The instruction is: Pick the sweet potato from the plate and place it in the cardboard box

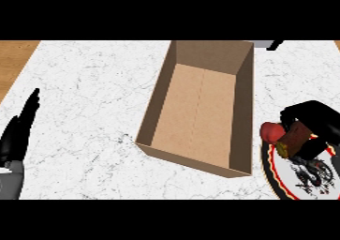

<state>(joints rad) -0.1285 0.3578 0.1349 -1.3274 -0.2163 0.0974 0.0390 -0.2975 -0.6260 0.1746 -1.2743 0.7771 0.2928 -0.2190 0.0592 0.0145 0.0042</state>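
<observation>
Reddish-brown and stubby, the sweet potato (pixel 283 136) sits clasped in the curled black right hand (pixel 317 127) just above the round red-rimmed patterned plate (pixel 272 176), seemingly lifted. The long open brown cardboard box (pixel 200 112) lies immediately leftward. The left hand (pixel 17 131) rests straight-fingered, far left.

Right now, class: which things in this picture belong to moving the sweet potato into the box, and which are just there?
Job:
sweet potato
plate
cardboard box
right hand, curled round the sweet potato

Just there:
left hand, open, resting at the left edge
marble counter
</observation>
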